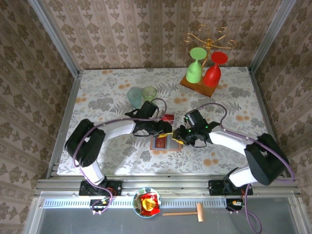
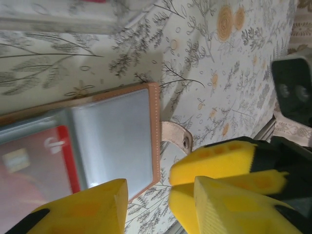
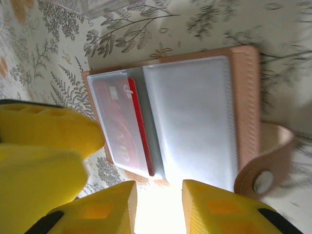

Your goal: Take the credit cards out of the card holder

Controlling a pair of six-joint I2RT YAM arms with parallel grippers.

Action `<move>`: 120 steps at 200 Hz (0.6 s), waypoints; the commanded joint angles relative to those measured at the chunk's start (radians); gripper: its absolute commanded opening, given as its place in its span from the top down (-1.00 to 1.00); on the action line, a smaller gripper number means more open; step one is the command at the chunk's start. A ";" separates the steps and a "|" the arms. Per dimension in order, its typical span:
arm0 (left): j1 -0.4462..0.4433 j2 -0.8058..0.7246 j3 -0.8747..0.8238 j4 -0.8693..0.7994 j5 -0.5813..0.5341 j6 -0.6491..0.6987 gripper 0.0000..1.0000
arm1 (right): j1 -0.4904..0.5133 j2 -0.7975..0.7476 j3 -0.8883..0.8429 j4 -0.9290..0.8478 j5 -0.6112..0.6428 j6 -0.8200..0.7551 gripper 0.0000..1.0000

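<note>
Card holder (image 1: 163, 144) lies open on the table (image 1: 229, 97). Left gripper (image 1: 166, 128) hovers at its far edge and right gripper (image 3: 158, 200) at its right edge, both with fingers spread, pinching nothing. Pocketed red card (image 3: 124, 126) sits inside it; loose red card (image 1: 168, 118) lies just beyond it.

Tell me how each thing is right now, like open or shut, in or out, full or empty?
card holder: open, lying flat.
pocketed card: red, tucked in a clear pocket.
loose card: out of the holder, lying flat.
left gripper: open, at the holder's edge.
right gripper: open, at the holder's edge.
cups: upright, look empty.
</note>
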 commanded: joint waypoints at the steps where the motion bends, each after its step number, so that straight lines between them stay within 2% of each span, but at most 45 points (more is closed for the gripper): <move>1: 0.021 -0.066 -0.049 -0.023 -0.020 -0.008 0.20 | 0.029 0.061 0.066 0.062 -0.033 0.016 0.42; 55: 0.063 -0.163 -0.172 -0.029 -0.045 -0.023 0.22 | 0.059 0.198 0.148 0.103 -0.066 0.025 0.48; 120: 0.074 -0.156 -0.207 -0.038 -0.070 -0.007 0.23 | 0.065 0.250 0.171 0.098 -0.077 0.021 0.50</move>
